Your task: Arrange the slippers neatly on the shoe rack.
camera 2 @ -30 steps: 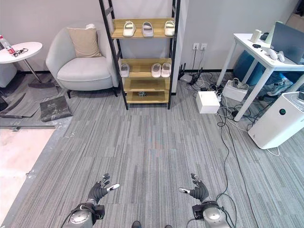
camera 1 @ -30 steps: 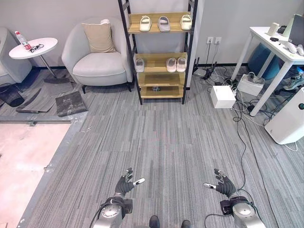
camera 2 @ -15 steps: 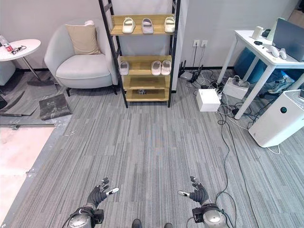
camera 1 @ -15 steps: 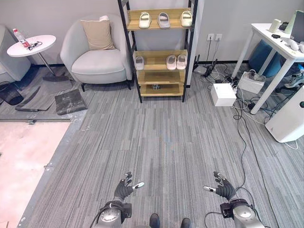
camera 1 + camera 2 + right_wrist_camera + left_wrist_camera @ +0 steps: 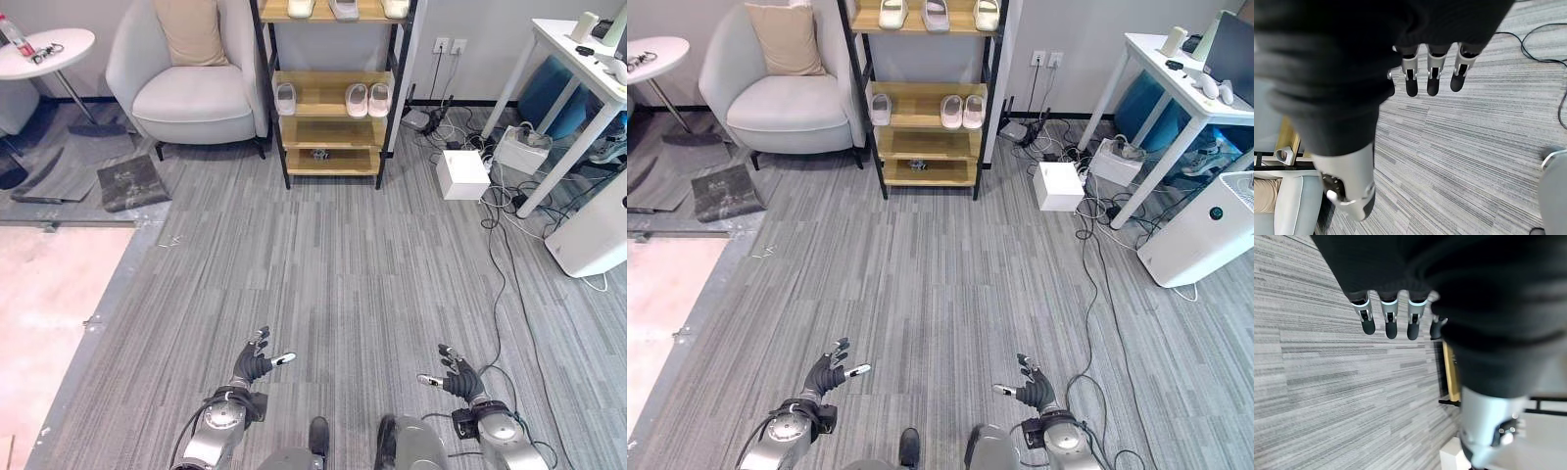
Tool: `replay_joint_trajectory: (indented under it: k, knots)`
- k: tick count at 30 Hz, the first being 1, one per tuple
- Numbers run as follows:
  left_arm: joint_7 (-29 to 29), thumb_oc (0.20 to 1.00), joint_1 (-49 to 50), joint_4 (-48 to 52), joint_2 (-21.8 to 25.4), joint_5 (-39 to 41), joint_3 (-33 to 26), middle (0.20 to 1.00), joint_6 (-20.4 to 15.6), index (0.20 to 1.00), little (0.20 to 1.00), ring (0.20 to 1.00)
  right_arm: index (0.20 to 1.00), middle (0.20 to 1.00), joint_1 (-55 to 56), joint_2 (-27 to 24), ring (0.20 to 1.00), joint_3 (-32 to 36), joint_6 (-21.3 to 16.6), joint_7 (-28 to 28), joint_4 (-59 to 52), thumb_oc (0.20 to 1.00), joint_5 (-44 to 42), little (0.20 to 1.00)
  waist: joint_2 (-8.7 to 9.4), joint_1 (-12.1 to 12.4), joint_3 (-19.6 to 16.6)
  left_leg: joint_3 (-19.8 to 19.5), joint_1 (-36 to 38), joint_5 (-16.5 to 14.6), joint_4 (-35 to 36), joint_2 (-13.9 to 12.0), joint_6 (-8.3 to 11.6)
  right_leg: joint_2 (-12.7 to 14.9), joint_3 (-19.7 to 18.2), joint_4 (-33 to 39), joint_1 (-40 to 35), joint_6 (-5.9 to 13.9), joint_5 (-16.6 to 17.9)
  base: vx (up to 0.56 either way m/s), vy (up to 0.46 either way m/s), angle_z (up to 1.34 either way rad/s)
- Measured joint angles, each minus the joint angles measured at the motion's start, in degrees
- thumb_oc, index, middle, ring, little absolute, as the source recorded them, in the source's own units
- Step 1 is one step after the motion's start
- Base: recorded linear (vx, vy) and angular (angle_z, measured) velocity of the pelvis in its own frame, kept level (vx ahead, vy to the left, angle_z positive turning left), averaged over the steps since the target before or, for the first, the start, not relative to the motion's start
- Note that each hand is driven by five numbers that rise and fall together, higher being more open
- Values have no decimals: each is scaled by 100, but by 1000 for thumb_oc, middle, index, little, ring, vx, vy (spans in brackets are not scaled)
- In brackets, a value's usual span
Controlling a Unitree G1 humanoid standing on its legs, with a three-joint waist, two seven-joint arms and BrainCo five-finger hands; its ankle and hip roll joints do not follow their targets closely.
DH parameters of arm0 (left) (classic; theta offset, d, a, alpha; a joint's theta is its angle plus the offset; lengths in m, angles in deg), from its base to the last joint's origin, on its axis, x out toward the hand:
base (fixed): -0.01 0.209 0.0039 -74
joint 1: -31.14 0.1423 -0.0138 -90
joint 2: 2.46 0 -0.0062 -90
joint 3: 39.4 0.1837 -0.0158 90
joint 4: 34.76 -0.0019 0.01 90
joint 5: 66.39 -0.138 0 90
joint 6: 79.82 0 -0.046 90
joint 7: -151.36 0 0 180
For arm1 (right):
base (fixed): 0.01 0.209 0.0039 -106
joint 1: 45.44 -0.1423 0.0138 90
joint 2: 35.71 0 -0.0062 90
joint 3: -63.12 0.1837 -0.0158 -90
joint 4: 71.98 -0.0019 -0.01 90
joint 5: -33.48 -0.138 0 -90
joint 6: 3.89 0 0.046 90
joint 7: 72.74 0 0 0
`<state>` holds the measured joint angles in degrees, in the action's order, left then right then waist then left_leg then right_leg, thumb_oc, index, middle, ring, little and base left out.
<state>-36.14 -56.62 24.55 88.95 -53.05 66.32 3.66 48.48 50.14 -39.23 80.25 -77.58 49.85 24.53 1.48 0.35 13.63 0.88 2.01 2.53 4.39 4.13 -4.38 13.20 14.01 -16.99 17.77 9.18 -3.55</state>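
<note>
The shoe rack (image 5: 924, 93) stands against the far wall, well apart from the robot across a stretch of grey carpet (image 5: 931, 274). On its middle shelf a single white slipper (image 5: 880, 108) lies near the left edge, while a pair of pale slippers (image 5: 962, 111) lies side by side toward the right edge. Three more slippers (image 5: 935, 14) sit in a loose row on the top shelf. A small dark object (image 5: 915, 164) rests on the lowest shelf; what it is cannot be made out.

The left hand (image 5: 826, 374) and the right hand (image 5: 1032, 392) both hang low over the carpet with fingers straight and spread, gripping nothing.

The robot appears to be at the approach stage, with no slipper handled yet. The main risks lie in that approach. A tangle of cables (image 5: 1087, 220) runs from beside the white box (image 5: 1058, 185) down the carpet toward the right hand's side, and drifting right could catch a foot in them. On the left, the grey armchair (image 5: 784, 93) stands just beside the rack's frame, so a reach for the lone slipper at that edge could knock an elbow against it. The rack's dark uprights are narrow; a wide, spread hand entering a shelf could strike one and push slippers off the back.
</note>
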Motion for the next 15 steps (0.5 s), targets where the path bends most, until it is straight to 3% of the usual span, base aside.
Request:
replay_joint_trajectory:
  k: [2,3,6,7,8,9,12,13,14,15]
  knots:
    - [1,1000,-31,-31,10,-2,-15,1000,5,1000,1000,1000,1000,1000,38,3,1000,38,3,-6,-19,1000,-1,1000,21,-27,35,-39,12,-31,16,2,15,10,150,938,-81,93,191,264,-97,7]
    - [2,1000,-25,-91,21,-25,-24,1000,24,1000,1000,1000,1000,1000,72,14,1000,56,16,-5,-11,1000,4,1000,64,-54,58,-39,126,-138,13,6,71,20,192,1364,-114,109,513,449,-186,11]
    - [10,1000,89,-155,-3,-103,-65,1000,27,1000,1000,1000,1000,1000,291,16,1000,78,31,5,26,1000,6,1000,179,-205,-80,-270,495,-378,19,-49,179,-89,323,1598,-673,-22,835,344,-158,33]
    - [9,1000,169,-154,1,-103,-57,1000,18,1000,1000,1000,1000,1000,360,15,1000,124,25,4,39,1000,5,1000,217,-181,-192,-296,592,-417,16,-123,340,-186,273,1770,-777,-215,1276,311,-153,23]
    - [18,1000,204,-154,-2,-101,-57,1000,17,1000,1000,1000,1000,1000,357,3,1000,174,19,2,37,1000,4,1000,205,-169,-261,-301,606,-473,11,-213,404,-277,296,1804,-802,-298,1490,398,-199,6]
    - [9,1000,243,-176,-52,-100,-71,1000,22,1000,1000,1000,1000,1000,315,-51,1000,195,23,2,50,1000,3,1000,75,-167,-320,-334,629,-589,-37,-440,533,-521,332,1910,-938,-393,1438,261,-148,6]
    - [8,1000,224,-281,-83,-96,-76,1000,20,1000,1000,1000,1000,1000,169,-130,1000,188,-9,12,-8,1000,-15,1000,170,-112,-350,-347,215,-875,-1342,-614,862,-835,332,2171,-1283,-906,1516,183,-124,-5]
    - [10,1000,223,-310,-103,-96,-74,1000,15,1000,1000,1000,1000,1000,124,-173,1000,191,-28,16,-54,1000,-21,1000,161,-84,-344,-360,29,-910,-1829,-623,919,-890,329,2173,-1358,-952,1392,257,-178,-7]
    - [5,1000,146,-352,-127,-93,-66,1000,8,1000,1000,1000,1000,1000,82,-233,1000,204,-46,20,-84,1000,-25,1000,229,-40,-327,-395,-637,-838,-3259,-602,1085,-895,323,2173,-1437,-1035,1218,207,-124,-12]
    - [9,1000,84,-368,-139,-93,-52,1000,5,1000,1000,1000,1000,1000,77,-265,1000,205,-49,21,-79,1000,-31,1000,245,-15,-317,-503,-914,-783,-3847,-602,1293,-919,341,2173,-1491,-1131,1244,139,-80,-23]
